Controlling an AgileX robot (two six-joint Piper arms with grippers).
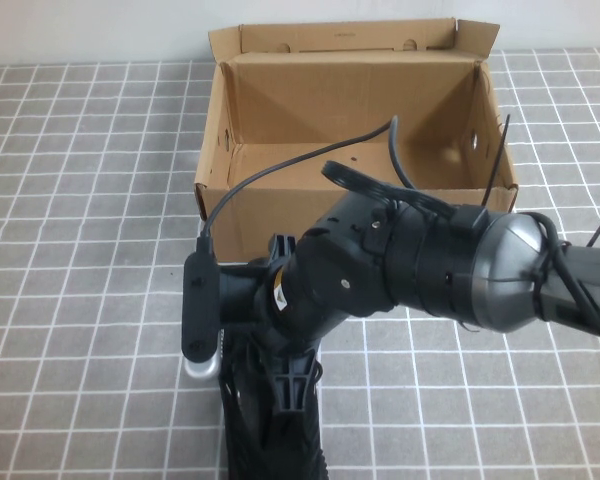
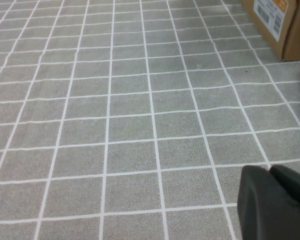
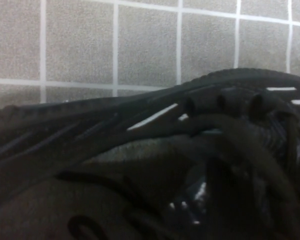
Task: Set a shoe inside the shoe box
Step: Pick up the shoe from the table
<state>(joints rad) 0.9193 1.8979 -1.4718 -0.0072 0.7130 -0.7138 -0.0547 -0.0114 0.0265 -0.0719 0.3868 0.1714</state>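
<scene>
The shoe (image 1: 270,445), a black lace-up sneaker, lies on the grey tiled surface at the near edge, in front of the shoe box (image 1: 212,150). The box is brown cardboard, open on top, with its flaps up. My right arm reaches in from the right, and the right gripper (image 1: 290,400) points down onto the shoe. In the right wrist view the shoe (image 3: 215,100) fills the lower part of the picture, with its laces and white dashes very close. My left gripper (image 2: 270,172) is shut on nothing, low over bare tiles, with a corner of the box (image 2: 290,35) beyond it.
A black cable (image 1: 280,160) arcs from the right arm across the box's front wall. The wrist camera housing (image 1: 200,315) sticks out to the left of the right gripper. Grey tiles with white lines spread on both sides of the box.
</scene>
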